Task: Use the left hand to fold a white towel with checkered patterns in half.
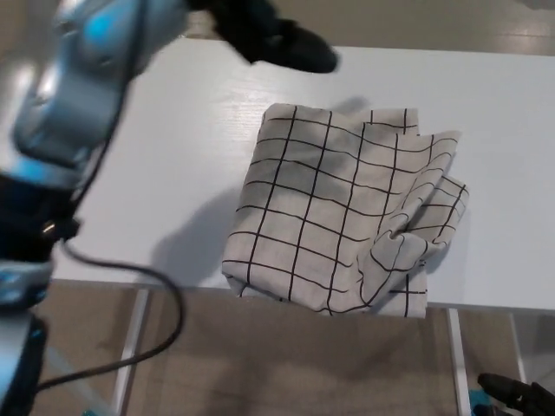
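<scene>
At upper left, the black left hand (pixel 273 39) hangs blurred above the white table (pixel 130 173), gripping nothing; finger spread unclear. The white black-checked cloth towel (pixel 342 212) lies doubled and rumpled at the near edge. Folding looks finished; next, perhaps smoothing. The right hand (pixel 519 397) waits low, posture unclear.

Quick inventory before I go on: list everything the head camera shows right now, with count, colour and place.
towel: one, white with black checks, folded and rumpled, on the table's near right part, its near edge hanging slightly over the front.
table: one, white, fills most of the view.
cable: one, black, hanging from the left arm at the lower left.
floor: beige, beyond and below the table.
left hand: one, black, blurred, raised at the top, clear of the towel.
left arm: silver, along the left edge.
right hand: black, only partly in view at the bottom right corner.
</scene>
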Tool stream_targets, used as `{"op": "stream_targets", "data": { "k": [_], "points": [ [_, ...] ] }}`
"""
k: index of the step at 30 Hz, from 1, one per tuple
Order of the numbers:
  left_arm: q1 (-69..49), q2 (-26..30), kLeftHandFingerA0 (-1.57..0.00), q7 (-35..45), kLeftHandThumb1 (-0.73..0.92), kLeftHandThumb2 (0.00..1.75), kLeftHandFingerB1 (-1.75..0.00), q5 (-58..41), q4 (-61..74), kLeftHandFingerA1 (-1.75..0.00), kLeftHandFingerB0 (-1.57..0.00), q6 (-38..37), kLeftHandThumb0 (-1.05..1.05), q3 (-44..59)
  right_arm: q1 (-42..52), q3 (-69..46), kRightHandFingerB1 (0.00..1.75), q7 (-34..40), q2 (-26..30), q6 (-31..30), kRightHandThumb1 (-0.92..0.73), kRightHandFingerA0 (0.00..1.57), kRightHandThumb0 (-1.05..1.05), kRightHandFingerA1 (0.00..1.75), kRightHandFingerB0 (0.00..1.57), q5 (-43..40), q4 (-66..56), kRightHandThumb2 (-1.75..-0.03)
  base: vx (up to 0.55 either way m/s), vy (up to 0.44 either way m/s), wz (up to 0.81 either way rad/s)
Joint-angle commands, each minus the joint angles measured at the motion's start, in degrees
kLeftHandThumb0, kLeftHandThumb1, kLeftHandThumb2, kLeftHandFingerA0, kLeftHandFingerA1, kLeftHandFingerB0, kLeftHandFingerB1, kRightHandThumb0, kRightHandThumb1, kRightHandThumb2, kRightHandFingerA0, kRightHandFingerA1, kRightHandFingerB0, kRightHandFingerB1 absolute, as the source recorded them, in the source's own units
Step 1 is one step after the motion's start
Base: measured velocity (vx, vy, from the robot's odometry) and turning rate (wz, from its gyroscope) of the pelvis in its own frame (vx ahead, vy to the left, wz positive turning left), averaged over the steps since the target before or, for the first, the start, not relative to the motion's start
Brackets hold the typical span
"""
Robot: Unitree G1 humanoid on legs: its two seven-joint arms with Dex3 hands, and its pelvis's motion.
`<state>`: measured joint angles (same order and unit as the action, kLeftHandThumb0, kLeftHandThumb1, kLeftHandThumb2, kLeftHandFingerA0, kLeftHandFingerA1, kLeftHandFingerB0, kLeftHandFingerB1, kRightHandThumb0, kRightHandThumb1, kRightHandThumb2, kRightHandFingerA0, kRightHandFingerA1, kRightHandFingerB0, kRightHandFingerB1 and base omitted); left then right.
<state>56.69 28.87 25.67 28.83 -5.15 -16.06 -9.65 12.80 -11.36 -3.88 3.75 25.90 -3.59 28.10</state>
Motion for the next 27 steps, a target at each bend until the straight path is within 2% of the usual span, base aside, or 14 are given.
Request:
{"op": "stream_targets", "data": {
  "k": [1,3,4,5,6,7,11,12,14,15,16,21,22,27],
  "points": [
    [-25.49,11.04,-0.03,15.6,0.49,0.9,-0.28,-31.58,21.73,-0.11,-0.04,3.17,-0.79,18.85,2.74,-1.51,0.51,0.02,1.65,-0.35,-0.75,0.57,-0.44,0.62,0.72,-0.96,-4.08,-0.62,0.0,0.0,0.0],
    [-29.63,11.65,-0.07,16.7,0.5,0.9,-0.3,-34.96,24.22,-0.13,-0.06,3.42,-0.8,21.72,2.93,-1.72,0.51,-0.48,1.86,-0.96,-0.75,0.57,-0.44,0.62,0.72,-1.41,-4.83,-0.62,0.0,0.0,0.0],
    [-33.51,11.46,-0.07,17.64,0.51,0.88,-0.35,-38.08,26.61,-0.24,-0.01,4.15,-0.81,24.69,2.91,-1.86,0.52,-0.66,2.0,-1.19,-0.75,0.57,-0.44,0.62,0.73,-1.63,-5.36,-0.62,0.0,0.0,0.0],
    [-39.65,10.92,0.0,18.88,0.2,0.86,-0.48,-43.1,30.21,-0.48,-0.01,5.27,-0.37,29.36,2.96,-2.04,0.51,-0.74,2.04,-1.22,-0.75,0.57,-0.44,0.62,0.72,-1.81,-6.24,-0.62,0.0,0.0,0.0],
    [-41.93,10.7,0.0,19.23,0.2,0.86,-0.48,-44.98,31.46,-0.48,-0.01,5.62,-0.37,31.05,3.02,-2.1,0.51,-0.7,1.99,-1.13,-0.75,0.57,-0.44,0.62,0.72,-1.83,-6.6,-0.62,0.0,0.0,0.0],
    [-45.35,9.73,-0.24,20.05,0.55,0.59,-0.3,-48.42,32.38,-0.29,-0.22,6.11,-0.78,33.6,3.0,-2.23,0.5,-0.35,2.02,-1.05,-0.75,0.57,-0.44,0.62,0.7,-1.62,-7.22,-0.62,0.0,0.0,0.0],
    [-56.63,6.97,-0.33,23.06,0.51,0.57,-0.31,-61.59,34.72,-0.32,-0.33,11.85,-0.71,40.57,3.14,-2.9,0.5,0.66,2.02,-2.33,-0.75,0.56,-0.44,0.62,0.69,-1.55,-10.31,-0.62,0.0,0.0,0.0],
    [-60.41,6.39,-0.35,25.12,0.45,0.8,-0.4,-64.96,34.51,-0.43,-0.32,13.29,-0.75,43.15,3.36,-3.26,0.51,0.53,1.86,-3.1,-0.75,0.55,-0.44,0.63,0.71,-2.4,-11.61,-0.62,0.0,0.0,0.0],
    [-66.22,4.63,-0.44,28.02,0.51,0.78,-0.39,-68.42,32.76,-0.45,-0.37,13.17,-0.82,45.42,3.82,-3.78,0.51,0.15,1.62,-2.18,-0.75,0.54,-0.43,0.63,0.71,-3.44,-12.65,-0.63,0.0,0.0,0.0],
    [-66.55,4.69,-0.44,27.98,0.51,0.78,-0.39,-68.57,32.82,-0.45,-0.37,13.08,-0.82,45.43,3.92,-3.78,0.51,0.12,1.61,-2.2,-0.75,0.54,-0.43,0.63,0.71,-3.41,-12.67,-0.63,0.0,0.0,0.0],
    [-67.52,4.45,-0.45,28.32,0.43,0.8,-0.45,-68.92,32.66,-0.5,-0.38,13.04,-0.68,45.51,4.09,-3.86,0.52,0.19,1.6,-2.07,-0.75,0.54,-0.43,0.63,0.71,-3.34,-12.77,-0.63,0.0,0.0,0.0],
    [-69.67,4.59,-0.45,28.6,0.43,0.8,-0.45,-70.15,32.61,-0.5,-0.38,12.77,-0.68,45.67,4.3,-4.08,0.52,0.26,1.49,-2.02,-0.75,0.54,-0.43,0.63,0.71,-3.18,-13.1,-0.63,0.0,0.0,0.0],
    [-75.67,3.06,-0.59,31.35,0.51,0.56,-0.4,-69.6,30.58,-0.43,-0.57,13.91,-0.63,45.1,5.28,-4.75,0.51,-0.25,1.84,-3.17,-0.75,0.55,-0.43,0.66,0.71,-4.17,-14.18,-0.62,0.0,0.0,0.0],
    [-85.55,2.28,-0.58,34.52,0.45,0.55,-0.38,-59.51,23.89,-0.42,-0.56,9.64,-0.55,39.16,7.15,-5.31,0.51,-0.59,1.6,-6.97,-0.74,0.53,-0.41,0.67,0.7,-5.31,-16.22,-0.62,0.0,0.0,0.0]
  ]
}}
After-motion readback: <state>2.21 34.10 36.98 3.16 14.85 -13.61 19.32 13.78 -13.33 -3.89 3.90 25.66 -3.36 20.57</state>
